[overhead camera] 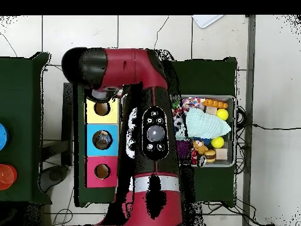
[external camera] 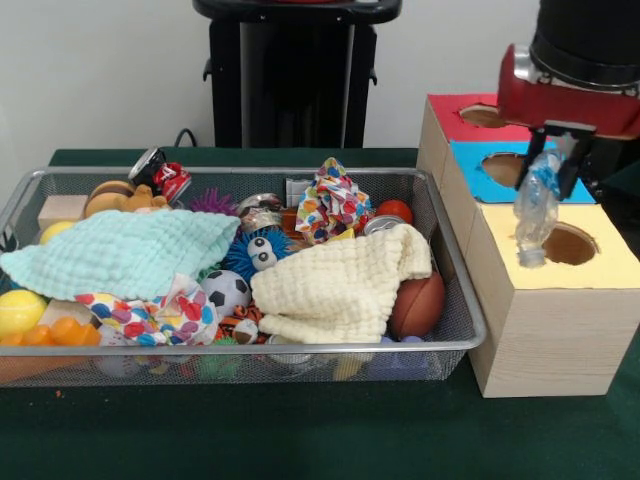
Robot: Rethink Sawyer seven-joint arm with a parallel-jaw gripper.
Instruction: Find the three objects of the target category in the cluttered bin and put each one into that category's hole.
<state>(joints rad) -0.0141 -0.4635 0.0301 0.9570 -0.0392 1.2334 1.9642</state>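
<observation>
On the dark green table (external camera: 300,440) beside the bin (external camera: 455,300), the jaws clamp a crushed bottle (external camera: 536,210) hanging below them, which should drop into the blue hole (external camera: 505,168) just behind, not the yellow hole (external camera: 570,243).

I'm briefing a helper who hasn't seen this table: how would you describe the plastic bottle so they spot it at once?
Start at the row of three wooden boxes right of the wire bin in the front view. Above the box with the yellow top, the gripper holds a crushed clear bottle hanging downward. It is the only see-through thing outside the bin, unlike the toys and cloths piled inside.
</observation>
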